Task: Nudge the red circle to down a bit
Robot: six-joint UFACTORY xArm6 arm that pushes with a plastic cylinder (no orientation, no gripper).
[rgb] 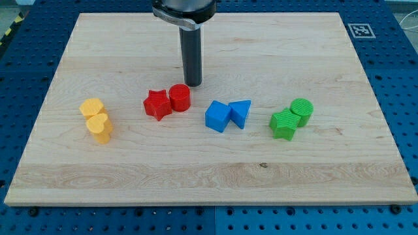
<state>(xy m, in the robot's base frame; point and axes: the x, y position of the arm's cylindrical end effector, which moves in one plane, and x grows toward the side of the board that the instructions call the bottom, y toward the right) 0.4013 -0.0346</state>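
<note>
The red circle (179, 97), a short upright cylinder, stands a little toward the view's left of the wooden board's (313, 170) middle, and everything else is best placed from it. Touching its left side is the red star (157, 104); well to its left sit the yellow hexagon-like block (92, 108) and the yellow heart (100, 127), pressed together. To its right, near but apart, are the blue cube (217, 116) and the blue triangle (240, 113), which touch each other, and farther right the green star-like block (284, 124) against the green circle (302, 109). My tip (192, 84) rests on the board just beyond the red circle, toward the view's top and slightly to its right; whether it touches the rim or stands a hair off cannot be told. There is no pincer here to be wide, narrow or holding anything: the arm ends in a plain dark rod. As I judge it, the approach is finished and the push itself is at hand, with the circle not yet displaced downward. The next move calls for a short, slow slide toward the view's bottom. Because my tip sits somewhat right of the circle's centre, a straight push may roll it leftward into the red star, so shifting slightly left first would likely give a cleaner nudge. The stroke should be brief, since only a small shift is asked.
</note>
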